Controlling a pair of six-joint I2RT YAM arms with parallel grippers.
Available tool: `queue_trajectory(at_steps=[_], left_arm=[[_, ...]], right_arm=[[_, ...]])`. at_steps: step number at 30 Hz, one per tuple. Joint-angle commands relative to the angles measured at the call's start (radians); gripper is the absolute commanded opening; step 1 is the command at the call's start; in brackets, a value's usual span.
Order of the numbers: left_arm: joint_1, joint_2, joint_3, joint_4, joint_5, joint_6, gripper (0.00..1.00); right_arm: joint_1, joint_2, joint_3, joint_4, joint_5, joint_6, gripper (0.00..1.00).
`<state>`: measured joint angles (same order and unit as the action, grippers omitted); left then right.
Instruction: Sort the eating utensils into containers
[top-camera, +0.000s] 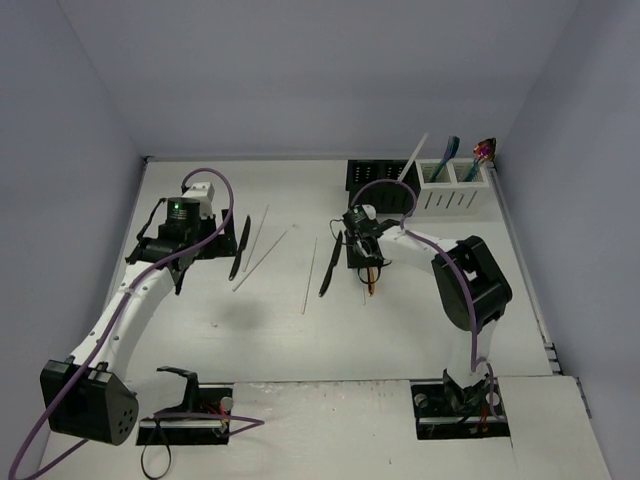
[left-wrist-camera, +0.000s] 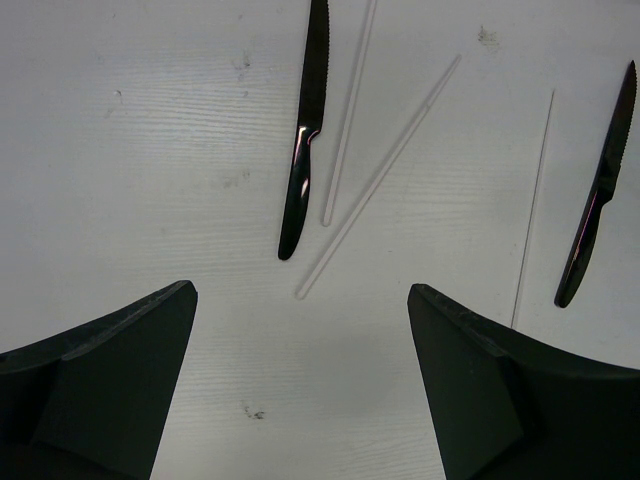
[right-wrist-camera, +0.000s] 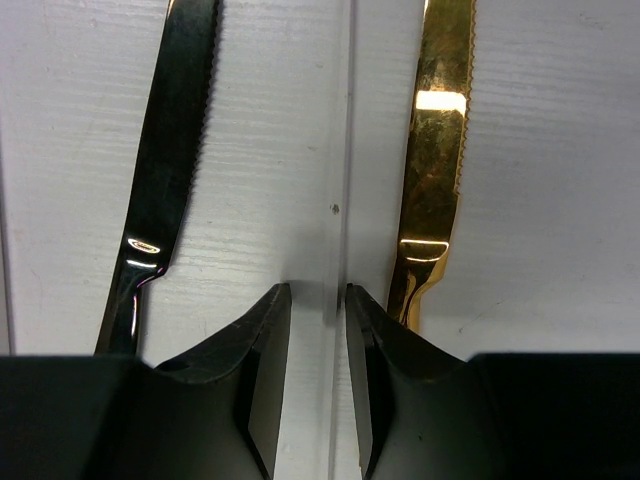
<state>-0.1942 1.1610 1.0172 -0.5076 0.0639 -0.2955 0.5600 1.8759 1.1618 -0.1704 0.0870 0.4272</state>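
My left gripper (left-wrist-camera: 300, 288) is wide open and empty above the table, also in the top view (top-camera: 195, 245). Ahead of it lie a black knife (left-wrist-camera: 303, 150) and two white chopsticks (left-wrist-camera: 348, 120) (left-wrist-camera: 385, 170); further right are a third chopstick (left-wrist-camera: 533, 200) and a second black knife (left-wrist-camera: 600, 200). My right gripper (right-wrist-camera: 318, 290) is low at the table with its jaws narrowly open astride a white chopstick (right-wrist-camera: 345, 150), which lies close to the right finger. A black knife (right-wrist-camera: 170, 170) lies left of it and a gold knife (right-wrist-camera: 435, 170) right.
The black caddy (top-camera: 380, 178) and the white caddy (top-camera: 452, 190) stand at the back right. The black one holds a chopstick (top-camera: 412, 158), the white one blue utensils (top-camera: 450, 152) and an iridescent one (top-camera: 485, 150). Walls close in the table on three sides.
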Motion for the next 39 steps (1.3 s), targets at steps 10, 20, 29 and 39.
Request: queue_trajectory(at_steps=[10,20,29,39], left_arm=[[0.006,-0.015,0.017,0.03,0.01,0.001,0.85],[0.006,-0.015,0.017,0.032,0.007,0.001,0.85],[0.007,-0.011,0.017,0.034,0.006,0.002,0.85],[0.007,-0.007,0.017,0.036,0.015,0.001,0.85]], right_arm=[[0.015,0.076,0.065,-0.103,-0.01,-0.018,0.0],[0.021,-0.148,0.33,-0.116,-0.024,-0.118,0.0],[-0.139,-0.158,0.625,0.078,0.175,-0.276,0.0],[-0.285,-0.09,0.493,0.639,0.225,-0.327,0.0]])
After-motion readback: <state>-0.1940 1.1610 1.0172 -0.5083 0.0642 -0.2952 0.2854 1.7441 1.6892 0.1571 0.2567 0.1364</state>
